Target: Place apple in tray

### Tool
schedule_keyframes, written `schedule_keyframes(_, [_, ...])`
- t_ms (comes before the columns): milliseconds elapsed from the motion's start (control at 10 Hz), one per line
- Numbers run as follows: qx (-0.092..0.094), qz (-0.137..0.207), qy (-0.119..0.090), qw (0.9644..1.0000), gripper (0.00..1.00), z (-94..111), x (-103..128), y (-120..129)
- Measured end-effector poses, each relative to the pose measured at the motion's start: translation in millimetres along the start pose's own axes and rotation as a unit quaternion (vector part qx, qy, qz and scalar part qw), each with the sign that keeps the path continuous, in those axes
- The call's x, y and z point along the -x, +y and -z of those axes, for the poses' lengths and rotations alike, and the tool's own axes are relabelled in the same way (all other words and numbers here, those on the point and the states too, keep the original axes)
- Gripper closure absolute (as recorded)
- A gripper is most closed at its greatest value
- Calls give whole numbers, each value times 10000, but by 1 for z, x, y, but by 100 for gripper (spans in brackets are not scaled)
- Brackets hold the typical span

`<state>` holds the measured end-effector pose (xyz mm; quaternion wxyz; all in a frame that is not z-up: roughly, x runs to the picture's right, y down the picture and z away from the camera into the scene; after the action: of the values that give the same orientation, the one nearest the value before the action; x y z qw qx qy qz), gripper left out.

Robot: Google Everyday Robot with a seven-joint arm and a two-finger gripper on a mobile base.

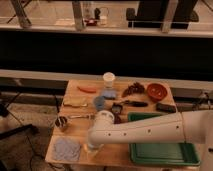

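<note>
The green tray (165, 152) lies at the table's front right, and its back-left part is partly covered by my white arm. The arm reaches from the right across the tray to the table's front left. My gripper (92, 145) points down there, just right of a blue cloth and well left of the tray. The apple does not show; it is hidden or out of view.
An orange carrot (87, 89), a white cup (108, 79), a red bowl (156, 91), a bluish bowl (100, 103) and a dark bunch (132, 89) are at the back. A metal cup (62, 122) and the blue cloth (67, 148) are at the left.
</note>
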<state>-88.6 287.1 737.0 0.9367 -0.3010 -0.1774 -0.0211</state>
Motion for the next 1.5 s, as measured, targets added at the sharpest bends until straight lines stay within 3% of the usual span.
schedule_keyframes(200, [-85,-83,-25,9999,74,18,-6,-3])
schedule_keyframes(500, [-250,-492,-171,9983,79,47,-41,-8])
schedule_keyframes(800, [-428,-1023,-174,9937,88,77,-104,-11])
schedule_keyframes(1000, [-575,-1362,-59,9890,94,106,-155,-16])
schedule_keyframes(1200, [-733,-1592,84,9845,98,132,-191,-27])
schedule_keyframes(1500, [-821,-1993,307,9760,100,138,-220,-53])
